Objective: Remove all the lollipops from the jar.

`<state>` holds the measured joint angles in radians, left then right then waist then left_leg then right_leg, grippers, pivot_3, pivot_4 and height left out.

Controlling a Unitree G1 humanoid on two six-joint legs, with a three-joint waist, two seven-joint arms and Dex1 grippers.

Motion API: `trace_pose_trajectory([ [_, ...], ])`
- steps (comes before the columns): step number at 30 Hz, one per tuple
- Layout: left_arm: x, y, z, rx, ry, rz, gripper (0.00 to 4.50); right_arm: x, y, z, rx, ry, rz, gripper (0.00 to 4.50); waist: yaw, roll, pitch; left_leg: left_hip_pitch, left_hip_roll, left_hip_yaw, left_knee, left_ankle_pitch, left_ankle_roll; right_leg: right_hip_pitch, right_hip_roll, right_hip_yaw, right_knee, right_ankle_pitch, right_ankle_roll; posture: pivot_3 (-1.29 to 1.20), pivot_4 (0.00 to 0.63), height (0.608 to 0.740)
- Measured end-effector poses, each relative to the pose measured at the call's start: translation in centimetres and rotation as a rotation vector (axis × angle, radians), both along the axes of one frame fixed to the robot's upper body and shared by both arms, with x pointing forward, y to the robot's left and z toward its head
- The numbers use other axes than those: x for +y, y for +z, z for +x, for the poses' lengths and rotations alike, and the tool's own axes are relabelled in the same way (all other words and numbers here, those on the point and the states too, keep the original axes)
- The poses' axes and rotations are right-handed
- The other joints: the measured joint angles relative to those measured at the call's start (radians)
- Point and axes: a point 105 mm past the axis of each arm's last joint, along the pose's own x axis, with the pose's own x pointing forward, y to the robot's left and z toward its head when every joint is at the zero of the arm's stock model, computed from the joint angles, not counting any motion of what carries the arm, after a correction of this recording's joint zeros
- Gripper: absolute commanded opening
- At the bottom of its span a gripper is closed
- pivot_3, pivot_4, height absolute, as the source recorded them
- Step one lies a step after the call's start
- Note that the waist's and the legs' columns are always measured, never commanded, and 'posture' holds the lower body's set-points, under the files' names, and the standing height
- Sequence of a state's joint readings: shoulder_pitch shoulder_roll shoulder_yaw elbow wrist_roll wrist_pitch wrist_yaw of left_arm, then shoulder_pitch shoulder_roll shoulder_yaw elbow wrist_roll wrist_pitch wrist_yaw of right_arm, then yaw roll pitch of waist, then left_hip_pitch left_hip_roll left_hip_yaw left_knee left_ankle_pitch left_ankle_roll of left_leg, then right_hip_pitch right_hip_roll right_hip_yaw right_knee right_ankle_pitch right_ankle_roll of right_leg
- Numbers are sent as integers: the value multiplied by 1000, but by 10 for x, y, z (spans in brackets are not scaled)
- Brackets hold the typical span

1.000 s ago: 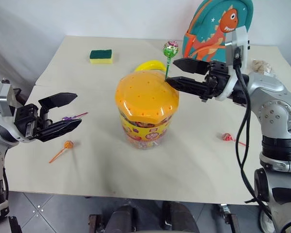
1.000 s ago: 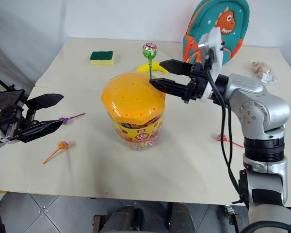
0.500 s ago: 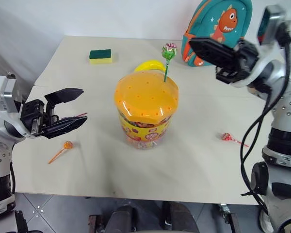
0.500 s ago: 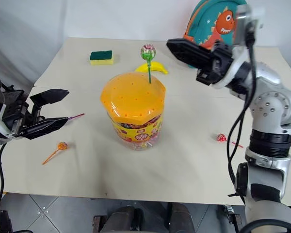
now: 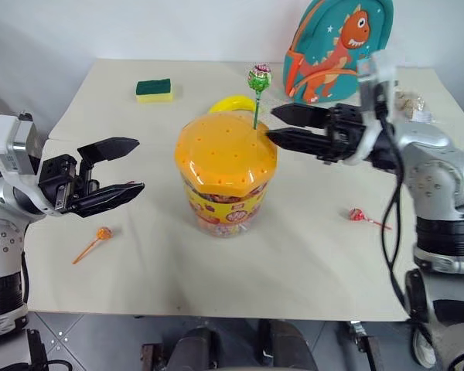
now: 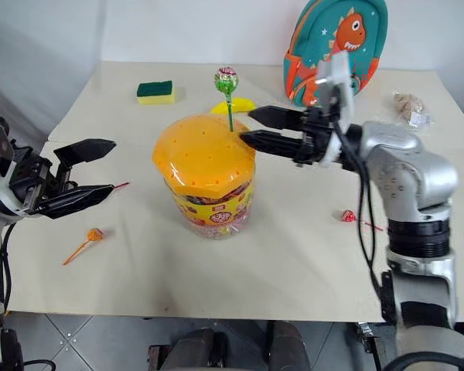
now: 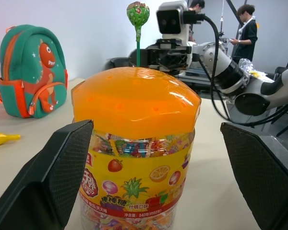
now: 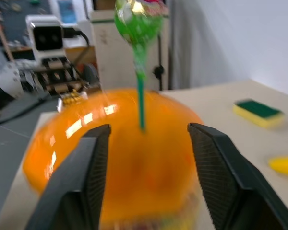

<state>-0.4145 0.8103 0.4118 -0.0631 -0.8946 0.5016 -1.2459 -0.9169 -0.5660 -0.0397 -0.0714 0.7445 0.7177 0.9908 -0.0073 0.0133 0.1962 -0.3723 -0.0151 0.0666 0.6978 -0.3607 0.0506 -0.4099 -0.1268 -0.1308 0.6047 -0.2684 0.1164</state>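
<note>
Black fingers of the right gripper are standing spread, just beside the one green lollipop standing upright in the jar, not touching its stick. The left gripper is hovering released, near the jar. Three more lollipops are lying on the table: orange, red, purple.

I'm looking at a robotics lab here: plain table against a white wall, tiled floor below, and in my left wrist view people standing at the back by a bench with loose cables
</note>
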Motion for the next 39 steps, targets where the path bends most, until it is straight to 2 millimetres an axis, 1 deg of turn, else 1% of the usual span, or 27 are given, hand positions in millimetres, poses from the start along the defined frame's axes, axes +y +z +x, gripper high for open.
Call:
trace_pose_trajectory([
  [1, 0, 0, 0, 0, 0, 0, 4500, 5, 3, 0, -10, 4, 0, 2579, 0, 0, 0, 0, 0, 0, 0, 0, 0, 0, 0, 0, 0, 0, 0, 0, 150, 740],
  [4, 0, 0, 0, 1, 3, -1, 4500, 14, 10, 0, -26, 11, 10, 1963, 7, 0, 0, 0, -1, -2, 0, 0, 0, 0, -1, -1, 1, 0, 0, 0, 150, 740],
  [7, 0, 0, 1, 3, 10, -3, 4500, 19, 15, 0, -23, 25, 39, 987, 6, 0, 0, 0, -3, -2, 0, 0, 1, 0, -2, -1, 1, 0, 0, 0, 150, 740],
  [10, 1, 0, 1, 4, 13, -5, 4500, 8, 28, -1, -31, 27, 103, 19, 6, 0, 0, -1, -3, -2, 0, 0, 1, 0, -2, -1, 1, 0, 0, 0, 150, 740],
  [12, 1, 0, 1, 10, 13, -7, 4500, -6, 40, -3, -53, 17, 150, 19, 6, 0, 0, -1, -3, -2, 0, 0, 1, 0, -2, -1, 1, 0, 0, 0, 150, 740],
  [14, 1, 0, 1, 12, 15, -9, 4500, -20, 48, -5, -74, -2, 173, 19, 5, 0, 0, -1, -3, -2, 0, 0, 1, 0, -2, -1, 1, 0, 0, 0, 150, 740],
  [16, 1, 1, 1, 11, 15, -9, 4500, -29, 53, -5, -87, -20, 190, 19, 3, 0, 0, -1, -3, -1, 0, 0, 1, 0, -2, -1, 1, 0, 0, 0, 150, 740],
  [19, -1, 3, 1, 4, 0, -5, 4500, -50, 61, -2, -107, -86, 223, 19, 4, 0, 0, -1, -3, -1, 0, 0, 1, 0, -2, -1, 1, 0, 0, 0, 150, 740],
  [21, -3, 4, 1, 2, -11, -2, 4500, -73, 70, 0, -122, -173, 250, 19, 8, 0, 0, -1, -3, -1, 0, 1, 1, 0, -3, -1, 1, 0, 0, 0, 150, 740],
  [22, -5, 4, 1, 3, -22, 3, 4500, -87, 71, -1, -140, -230, 230, 19, 10, 0, 0, -1, -3, -1, 0, 1, 1, 0, -3, -1, 1, 0, 0, 0, 150, 740],
  [23, -7, 4, 0, 3, -36, 15, 4500, -104, 65, 1, -138, -317, 171, 19, 14, -1, -1, -1, -3, -3, 0, 0, 1, 0, -3, -1, 1, 0, 0, 0, 150, 740],
  [24, -8, 4, -1, 2, -47, 31, 4500, -124, 54, 4, -116, -413, 95, 19, 20, -2, -1, -1, -3, -3, 0, 0, 2, 1, -3, -1, 1, 0, 0, 0, 150, 740],
  [25, -9, 3, -3, 2, -59, 49, 4500, -145, 38, 8, -87, -514, 8, 19, 24, -3, -2, -2, -4, -2, 0, 0, 2, 1, -4, -1, 0, 0, 0, 0, 150, 740],
  [26, -9, 3, -5, 3, -71, 74, 4500, -168, 17, 12, -40, -614, -88, 19, 25, -3, -2, -2, -4, -1, -1, 0, 3, 1, -4, -1, -1, 0, 0, 0, 150, 740],
  [28, -13, -1, -9, 10, -102, 140, 4500, -198, -25, 15, 32, -731, -268, 19, 24, -3, -2, -2, -5, 2, -1, 0, 3, 0, -4, -1, -3, 0, 2, 0, 150, 740],
  [29, -16, -7, -13, 20, -129, 180, 4500, -218, -53, 14, 92, -795, -383, 19, 23, -3, -2, -1, -4, 3, -1, 0, 3, 1, -4, 0, -3, 0, 2, 0, 150, 740],
  [30, -16, -11, -14, 37, -143, 196, 4500, -231, -74, 13, 140, -836, -452, 19, 21, -3, -1, -1, -4, 5, -1, 0, 4, 1, -4, 0, -2, 1, 2, 0, 150, 740],
  [31, -16, -15, -15, 51, -154, 204, 4500, -240, -90, 12, 174, -863, -508, 19, 20, -2, -1, -1, -4, 5, -1, 1, 4, 1, -4, 0, -2, 1, 2, 0, 150, 740],
  [32, -17, -21, -17, 71, -170, 215, 4500, -256, -118, 7, 229, -906, -601, 19, 14, -1, -1, 1, -3, 5, 0, 1, 3, 1, -4, 1, -1, 0, 2, 0, 150, 740],
  [33, -17, -24, -17, 79, -175, 221, 4500, -263, -129, 5, 250, -924, -637, 19, 8, -1, 0, 1, -3, 5, 0, 2, 3, 1, -4, 2, 0, 0, 2, 0, 150, 740],
  [38, -20, -25, -21, 66, -194, 242, 4500, -287, -158, -3, 267, -978, -763, 19, 2, 1, 0, 2, -1, 5, -1, 2, 2, 0, -3, 2, 0, 0, 1, 0, 150, 740],
  [39, -20, -25, -21, 68, -194, 242, 4500, -289, -164, -4, 274, -978, -771, 273, 3, 1, 0, 2, -1, 5, -1, 2, 2, 1, -3, 2, 0, 0, 1, 0, 150, 740],
])
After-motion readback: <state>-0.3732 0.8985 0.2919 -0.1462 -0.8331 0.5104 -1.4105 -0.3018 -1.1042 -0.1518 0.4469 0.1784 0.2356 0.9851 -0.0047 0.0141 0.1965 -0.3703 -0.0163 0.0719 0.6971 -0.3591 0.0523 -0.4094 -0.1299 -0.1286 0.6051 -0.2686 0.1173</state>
